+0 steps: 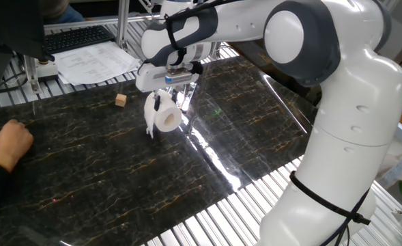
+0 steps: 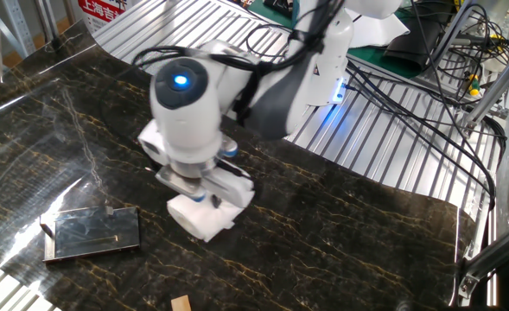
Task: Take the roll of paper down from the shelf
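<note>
The roll of paper (image 1: pixel 166 117) is a small white roll with its hollow core facing the camera and a loose end dangling at its left. My gripper (image 1: pixel 168 101) comes down on it from above and is shut on it. In the other fixed view the roll (image 2: pixel 200 218) shows as a white lump under the gripper (image 2: pixel 207 197), to the right of the shelf (image 2: pixel 92 232). The shelf is a flat rectangular stand with a pale rim near the table's edge, and the roll is apart from it. In one fixed view the arm hides the shelf.
A tiny wooden cube (image 1: pixel 121 100) lies on the dark marble table, also visible as a cube (image 2: pixel 181 302) at the bottom edge. A person's hand (image 1: pixel 11 144) rests at the left. Printed sheets (image 1: pixel 95 62) and a keyboard (image 1: pixel 78 37) lie beyond. Cables (image 2: pixel 427 78) run at the right.
</note>
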`<state>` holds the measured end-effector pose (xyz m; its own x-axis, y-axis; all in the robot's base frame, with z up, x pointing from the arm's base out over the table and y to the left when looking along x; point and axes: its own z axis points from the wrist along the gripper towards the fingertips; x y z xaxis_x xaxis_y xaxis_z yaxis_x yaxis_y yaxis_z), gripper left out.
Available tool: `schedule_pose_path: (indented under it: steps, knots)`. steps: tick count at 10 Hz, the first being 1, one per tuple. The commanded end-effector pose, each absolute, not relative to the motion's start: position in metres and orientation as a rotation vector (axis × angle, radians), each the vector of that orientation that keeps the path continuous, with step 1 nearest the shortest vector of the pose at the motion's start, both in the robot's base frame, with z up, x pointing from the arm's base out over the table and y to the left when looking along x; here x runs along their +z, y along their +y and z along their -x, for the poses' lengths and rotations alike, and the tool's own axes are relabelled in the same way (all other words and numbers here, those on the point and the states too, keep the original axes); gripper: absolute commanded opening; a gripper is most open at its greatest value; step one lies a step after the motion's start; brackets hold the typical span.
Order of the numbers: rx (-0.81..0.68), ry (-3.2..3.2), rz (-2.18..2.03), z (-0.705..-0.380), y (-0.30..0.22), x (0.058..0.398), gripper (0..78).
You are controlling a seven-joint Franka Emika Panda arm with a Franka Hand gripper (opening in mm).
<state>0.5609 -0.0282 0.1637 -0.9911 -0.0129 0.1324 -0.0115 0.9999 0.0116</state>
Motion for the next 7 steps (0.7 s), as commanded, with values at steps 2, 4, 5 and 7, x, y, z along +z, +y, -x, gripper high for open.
schedule_pose_path:
  steps: [2, 4, 5, 7]
  knots:
    - [-0.012, -2.998, -0.173, -0.5506, -0.0010, 0.1574, 1.3]
    - [-0.008, -3.010, -0.143, -0.5521, 0.0010, 0.1513, 1.3]
    - [-0.011, -3.011, -0.136, -0.5522, 0.0011, 0.1510, 1.3]
    - [-0.007, -3.013, -0.081, -0.5522, 0.0011, 0.1510, 1.3]
